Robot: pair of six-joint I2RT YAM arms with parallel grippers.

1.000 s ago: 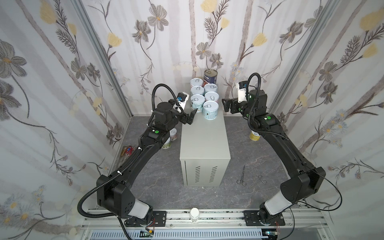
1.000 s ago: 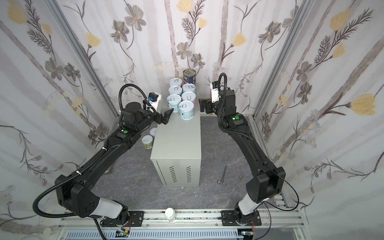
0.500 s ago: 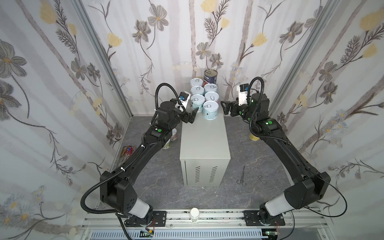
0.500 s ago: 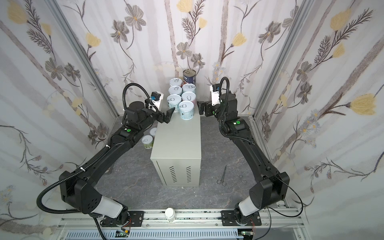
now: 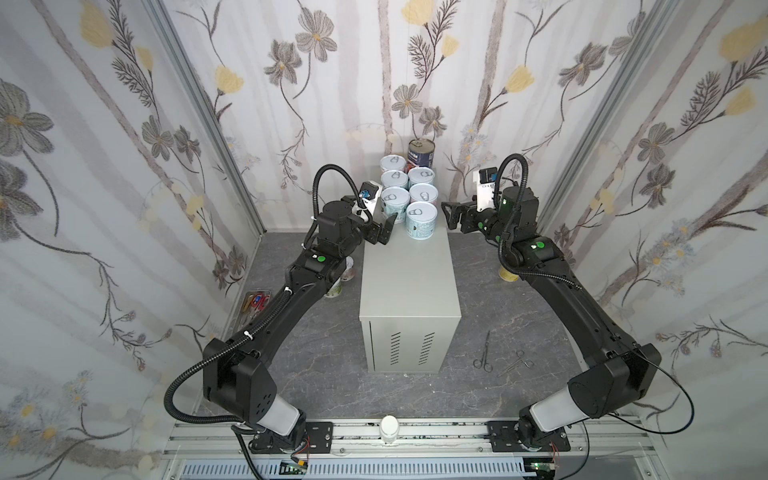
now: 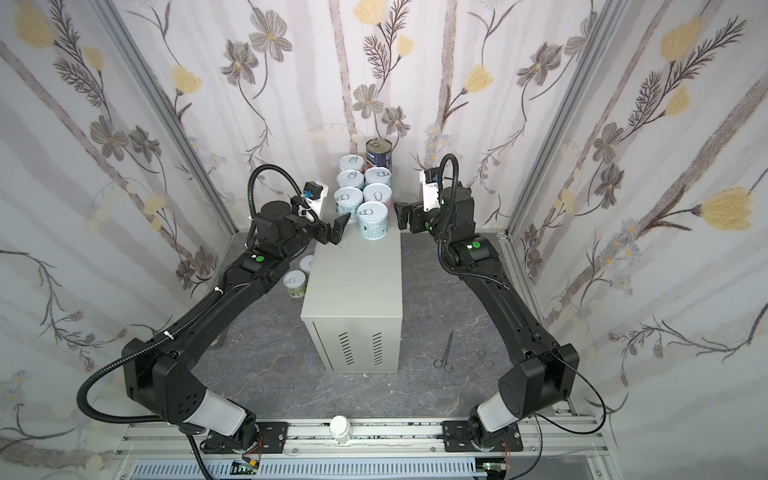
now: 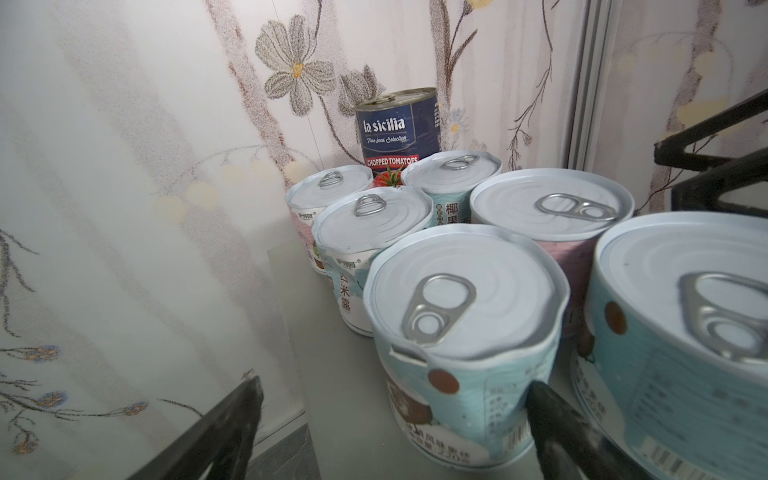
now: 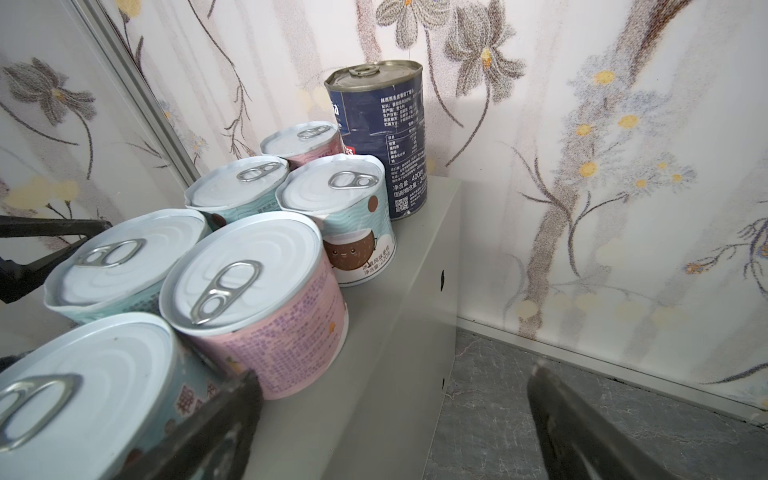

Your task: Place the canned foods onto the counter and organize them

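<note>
Seven canned foods (image 5: pixel 422 214) crowd the far end of the grey table (image 5: pixel 409 282), which stands on a dark marbled floor (image 5: pixel 478 291) between floral walls (image 5: pixel 124 187), left jaws and right jaws released and flanking them, with the cans unmoved from a second ago and the left arm (image 5: pixel 291 299) slightly farther in.

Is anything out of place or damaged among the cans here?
Yes. Three short cans stand on the floor beside the counter, not on it. On the counter, one teal can has its label torn at the rim.

Bright even light, soft shadows, wide-angle bending at edges, wrist views blurred up close
</note>
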